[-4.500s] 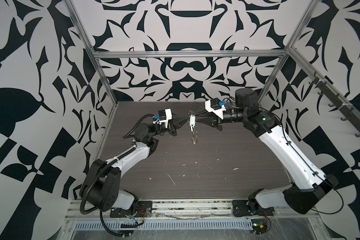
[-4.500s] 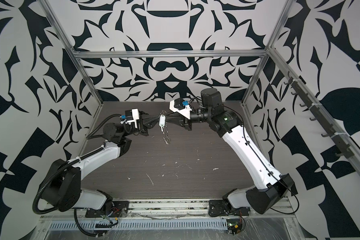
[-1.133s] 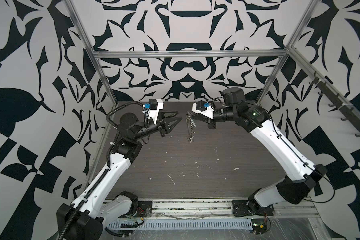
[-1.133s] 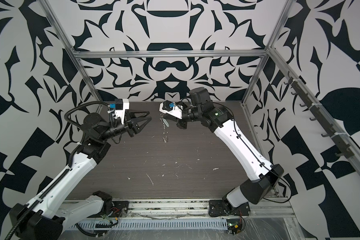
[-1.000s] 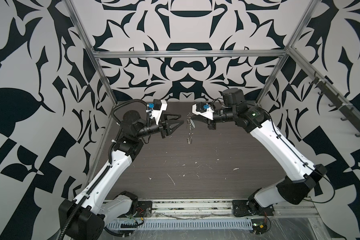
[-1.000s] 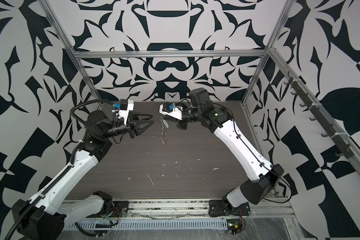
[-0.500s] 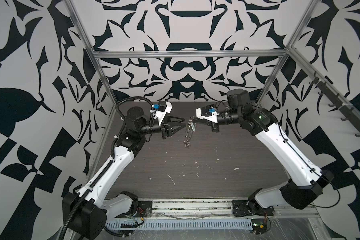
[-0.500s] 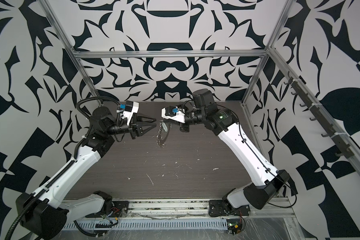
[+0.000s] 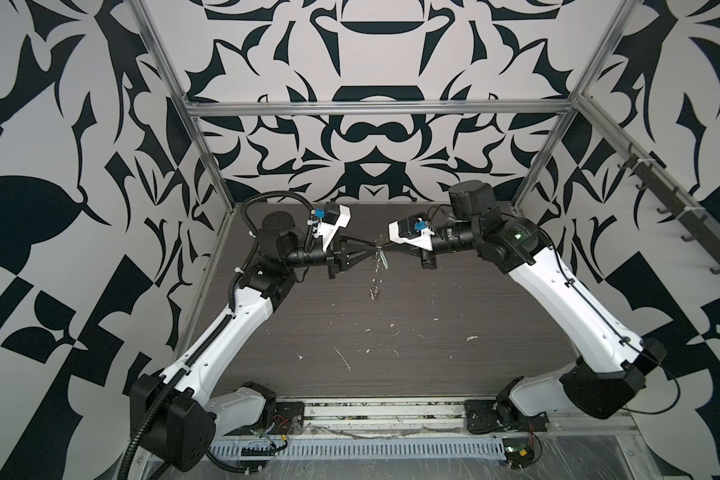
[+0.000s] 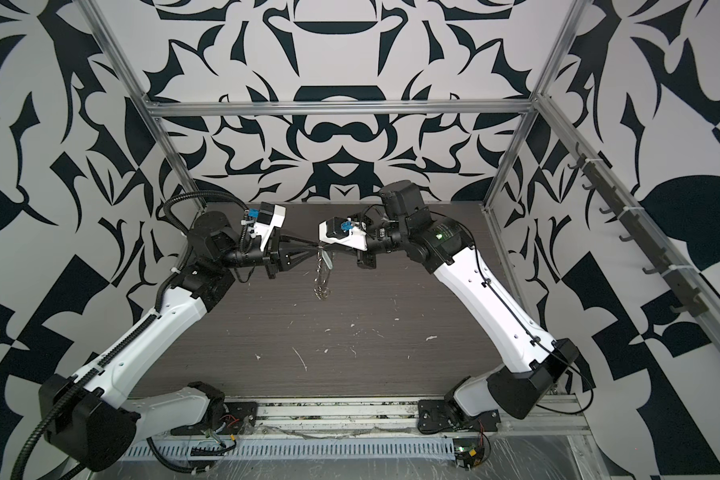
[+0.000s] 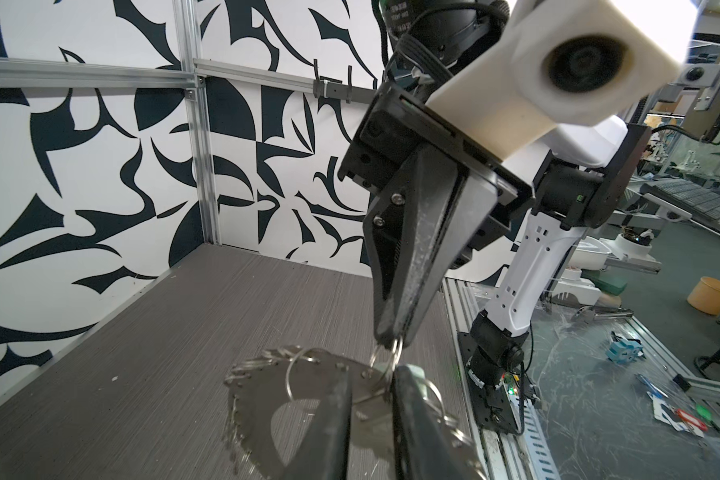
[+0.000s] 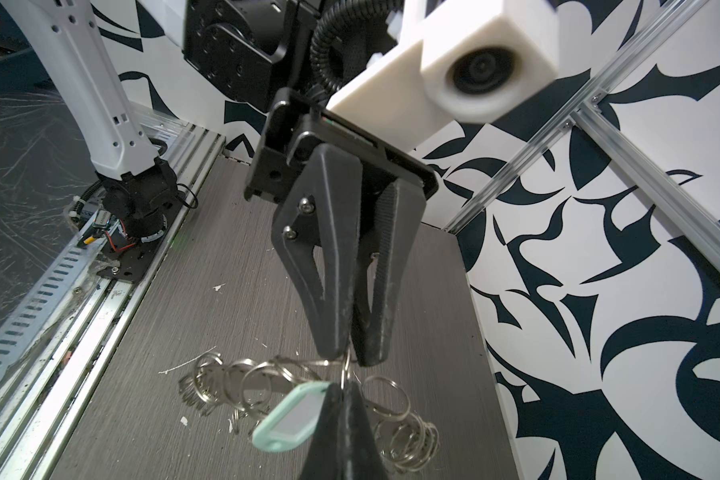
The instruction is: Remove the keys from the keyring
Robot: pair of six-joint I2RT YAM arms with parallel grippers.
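The keyring hangs in the air over the back middle of the table, edge-on in both top views. Its grey disc is fringed with small split rings. My right gripper is shut on one split ring at the top. My left gripper meets it tip to tip from the other side, with its fingers closing on the keyring. The key's pale oval tag hangs beside the right fingers.
The dark woodgrain table carries small white scuffs and flecks. Patterned walls on aluminium posts enclose the back and both sides. A slotted cable rail runs along the front edge, where both arm bases stand.
My left gripper has drawn back and returned to the hanging keyring, and its open jaws are closing on it. The right gripper has closed on its ring and shifted slightly right.
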